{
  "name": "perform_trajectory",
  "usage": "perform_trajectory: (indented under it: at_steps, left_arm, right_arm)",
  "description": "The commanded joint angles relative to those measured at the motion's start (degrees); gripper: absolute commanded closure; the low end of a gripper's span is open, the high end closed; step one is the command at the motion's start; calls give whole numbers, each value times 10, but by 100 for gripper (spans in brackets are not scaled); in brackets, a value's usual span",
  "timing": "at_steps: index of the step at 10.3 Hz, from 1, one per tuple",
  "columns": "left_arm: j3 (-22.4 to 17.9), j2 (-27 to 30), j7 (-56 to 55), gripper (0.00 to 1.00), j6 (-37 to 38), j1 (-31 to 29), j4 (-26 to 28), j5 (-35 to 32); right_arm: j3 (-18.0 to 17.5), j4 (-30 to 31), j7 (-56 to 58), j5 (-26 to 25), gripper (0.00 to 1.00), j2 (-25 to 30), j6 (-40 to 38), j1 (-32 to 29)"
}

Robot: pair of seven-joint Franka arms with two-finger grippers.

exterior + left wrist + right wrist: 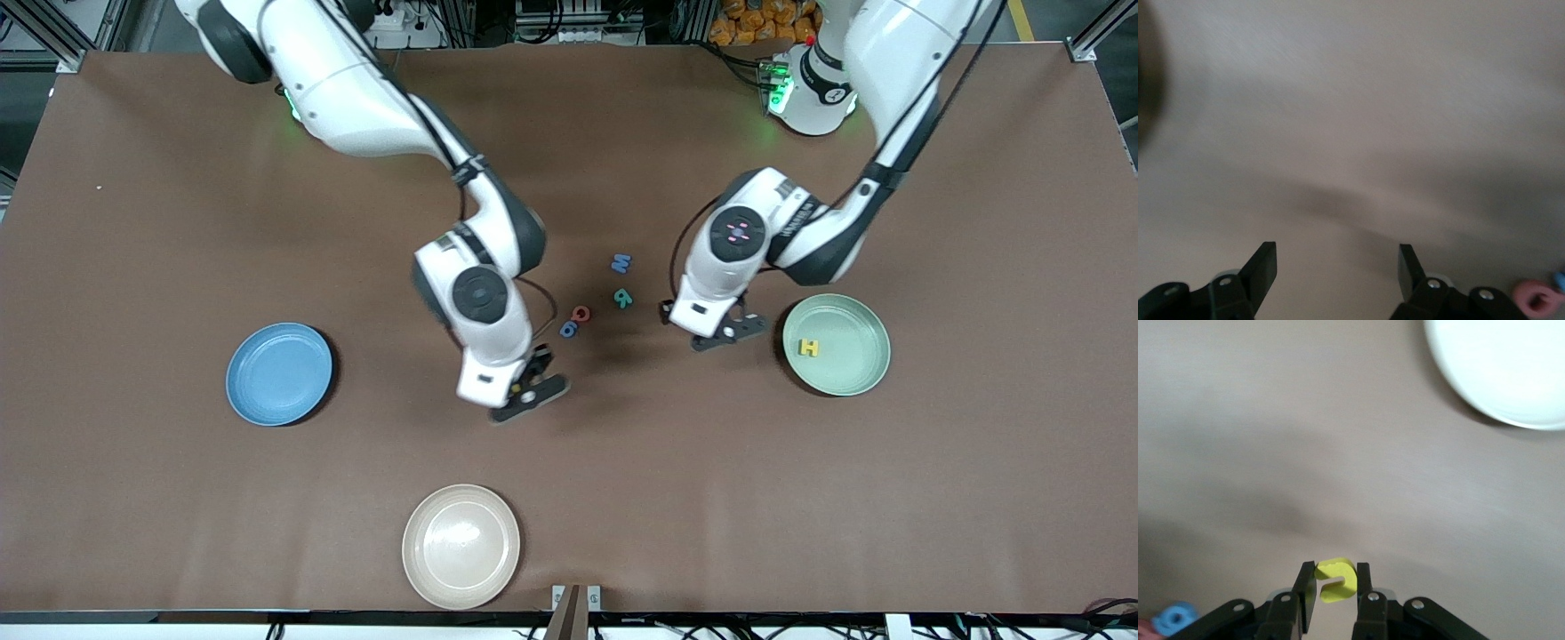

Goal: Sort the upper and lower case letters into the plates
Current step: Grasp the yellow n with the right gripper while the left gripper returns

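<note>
Right gripper (1333, 587) clenched on a small yellow foam letter (1336, 579), up over bare brown table (178, 222) between the sky-blue round plastic plate (279, 373) and the loose letters. Left gripper (1337, 270) released, empty, beside the pale mint-green round plastic plate (858, 373) holding a yellow H (808, 348). Beige plate (460, 546) nearest the camera.

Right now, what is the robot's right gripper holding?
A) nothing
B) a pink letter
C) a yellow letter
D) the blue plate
C. In the right wrist view the right gripper is shut on a small yellow letter, pinched between its fingers above the brown table.
</note>
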State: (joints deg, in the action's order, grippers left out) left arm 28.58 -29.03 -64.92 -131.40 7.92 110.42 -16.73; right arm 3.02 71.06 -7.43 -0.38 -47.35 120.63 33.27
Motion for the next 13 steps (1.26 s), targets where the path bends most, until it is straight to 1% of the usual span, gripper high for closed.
perform_trajectory:
  at_steps: [1,2,3,5,7,8,11,13]
  left_arm:
    - [-1,-36,-66,18,3,36,-46,-7]
    - [-2,-52,-85,19,3,53,-58,-8]
    - [-4,-70,-108,19,3,73,-72,-13]
    - [-7,-93,-122,20,0,90,-88,-16]
    - [-15,-101,-123,21,-2,102,-84,-19]
    - [-17,-102,-123,25,-2,102,-80,-25]
    - [-17,-106,-124,28,-3,102,-79,-25]
    - [-17,-111,-127,28,-14,105,-79,-29]
  right_arm:
    - [37,16,-48,-4,100,31,-40,-1]
    - [52,20,-67,-5,100,37,-50,-1]
    - [60,40,-65,-5,100,52,-46,-9]
    - [59,86,-37,-2,100,90,-36,-46]
    - [59,149,0,0,100,132,-3,-79]
    - [59,175,8,0,100,146,12,-92]
    - [59,222,14,0,100,172,12,-141]
    - [59,233,25,1,100,173,14,-160]
